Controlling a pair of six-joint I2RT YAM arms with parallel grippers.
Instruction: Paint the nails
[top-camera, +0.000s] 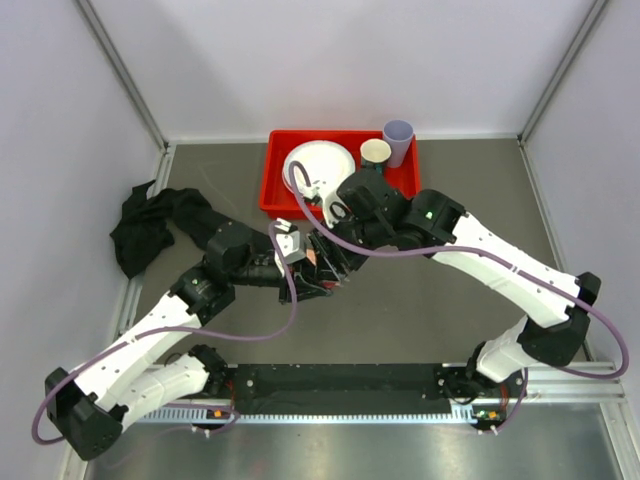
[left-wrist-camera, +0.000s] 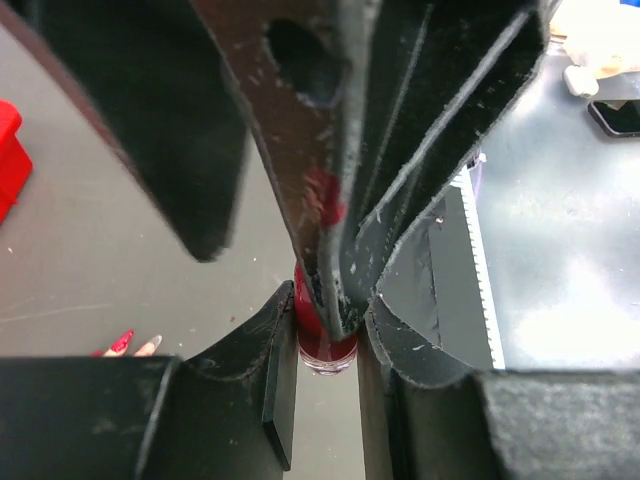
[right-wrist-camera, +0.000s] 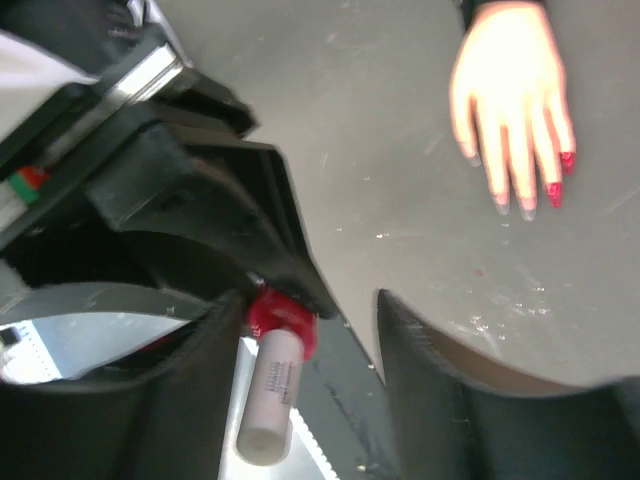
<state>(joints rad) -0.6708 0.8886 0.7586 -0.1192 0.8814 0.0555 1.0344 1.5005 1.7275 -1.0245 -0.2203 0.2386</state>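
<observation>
Grey table (top-camera: 420, 310) inside white walls; far edge holds a red tray (top-camera: 275, 170) with plate (top-camera: 320, 160), and a black cloth (top-camera: 140, 225) lies left. Both arms crowd the centre over the mannequin hand (right-wrist-camera: 505, 100), which lies flat with two of the nails (right-wrist-camera: 553, 190) red. I see the left gripper (left-wrist-camera: 327, 325) clamped on a red polish bottle (right-wrist-camera: 282, 318), and the right gripper (right-wrist-camera: 305, 300) with jaws apart, the bottle's white cap (right-wrist-camera: 268, 395) between them

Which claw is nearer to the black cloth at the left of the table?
Left. The left claw is at the middle of the table, right of the black cloth; the right claw is just beyond it.
</observation>
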